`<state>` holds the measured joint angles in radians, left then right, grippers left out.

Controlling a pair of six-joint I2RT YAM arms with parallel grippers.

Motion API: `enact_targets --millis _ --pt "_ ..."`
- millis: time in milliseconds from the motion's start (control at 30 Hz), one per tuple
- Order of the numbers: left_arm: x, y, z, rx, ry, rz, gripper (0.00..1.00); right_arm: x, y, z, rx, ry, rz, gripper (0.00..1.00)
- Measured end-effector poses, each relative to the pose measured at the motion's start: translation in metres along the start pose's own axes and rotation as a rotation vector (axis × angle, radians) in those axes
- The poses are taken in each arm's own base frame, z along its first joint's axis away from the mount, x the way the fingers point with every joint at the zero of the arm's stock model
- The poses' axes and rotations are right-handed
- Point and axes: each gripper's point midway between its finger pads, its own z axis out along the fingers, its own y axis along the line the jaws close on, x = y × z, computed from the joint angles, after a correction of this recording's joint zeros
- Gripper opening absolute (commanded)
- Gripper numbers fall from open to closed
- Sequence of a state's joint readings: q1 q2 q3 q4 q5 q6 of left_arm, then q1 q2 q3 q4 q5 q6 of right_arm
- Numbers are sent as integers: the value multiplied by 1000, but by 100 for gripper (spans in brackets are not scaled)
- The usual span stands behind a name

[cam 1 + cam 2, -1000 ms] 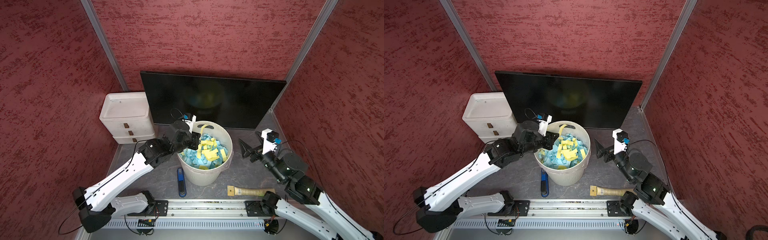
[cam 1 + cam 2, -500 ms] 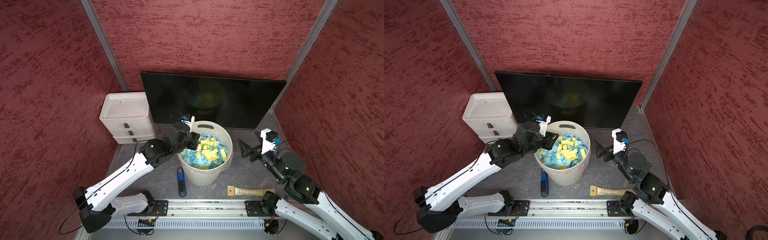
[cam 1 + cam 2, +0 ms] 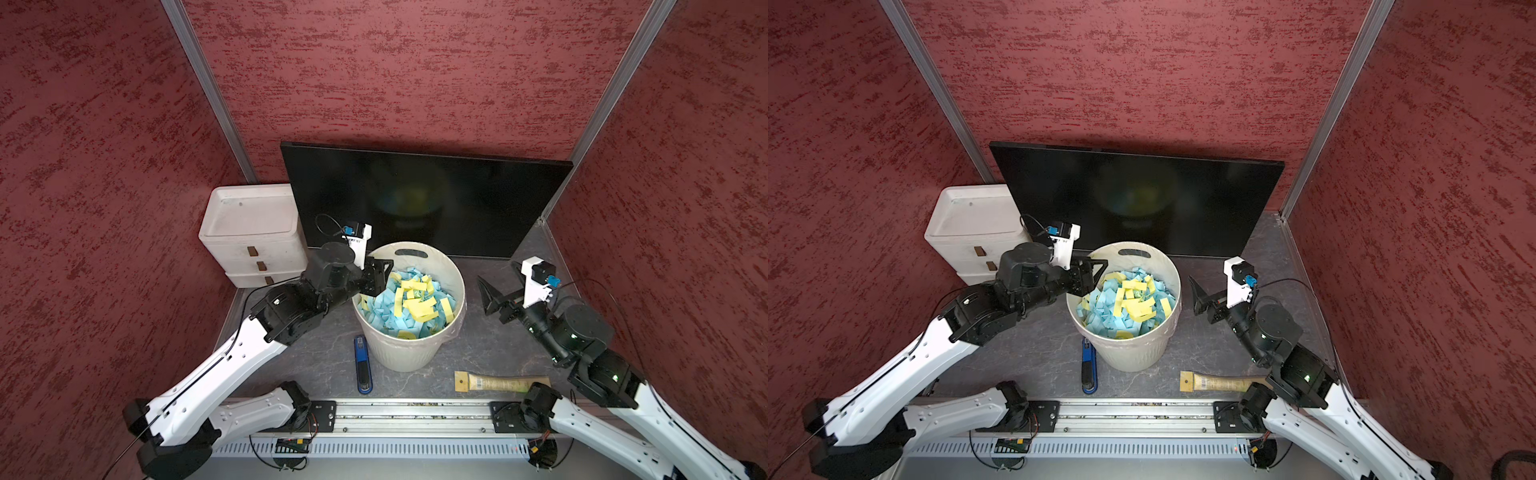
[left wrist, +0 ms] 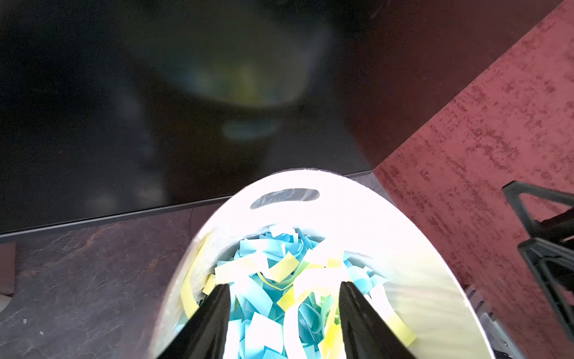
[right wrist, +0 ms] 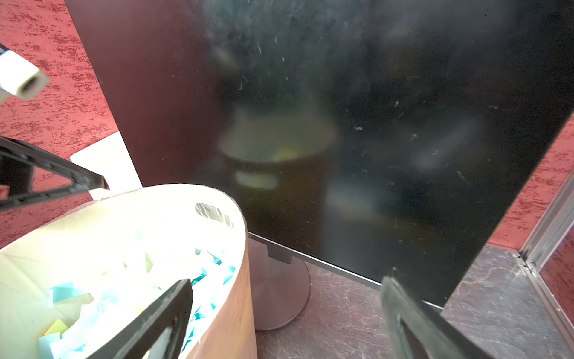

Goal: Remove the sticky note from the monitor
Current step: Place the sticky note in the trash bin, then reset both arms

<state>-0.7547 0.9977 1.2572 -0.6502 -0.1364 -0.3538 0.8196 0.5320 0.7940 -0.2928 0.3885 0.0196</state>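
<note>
Red walls (image 3: 415, 62) enclose the worktop (image 3: 486, 349); monitor (image 3: 424, 199) stands behind bin (image 3: 407, 353); left fingers (image 4: 214, 317) parted, empty, over its rim; right fingers (image 5: 161, 314) wide apart.

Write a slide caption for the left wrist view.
Open black left gripper hovers over the round white bin heaped with blue and yellow paper slips, before the glossy black monitor.

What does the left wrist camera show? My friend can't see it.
The left gripper, open and empty, hangs just over a white bin full of blue and yellow paper notes. Behind the bin, a big black monitor stands on the dark table.
</note>
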Motion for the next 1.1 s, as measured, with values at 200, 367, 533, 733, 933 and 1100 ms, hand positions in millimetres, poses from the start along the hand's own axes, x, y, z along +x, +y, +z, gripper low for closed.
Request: enact_targets --millis 200,367,533,733,933,1100 --pt "-18 27 -24 -40 -83 -38 92 0 -8 -2 42 2 -20 98" --pt "-22 58 -40 -117 -133 -79 100 0 -20 -7 104 1 -41 98" --pt "-13 88 -46 -200 -149 -121 100 -3 -40 -16 201 -12 -54 99" --pt "16 125 -40 -293 -128 -187 100 5 -69 -30 360 -33 -52 98" --pt "48 164 -22 -373 -99 -265 100 47 -94 -26 537 16 -63 98" --pt "76 199 -9 -442 -113 -332 100 78 -117 -22 689 46 -40 98"
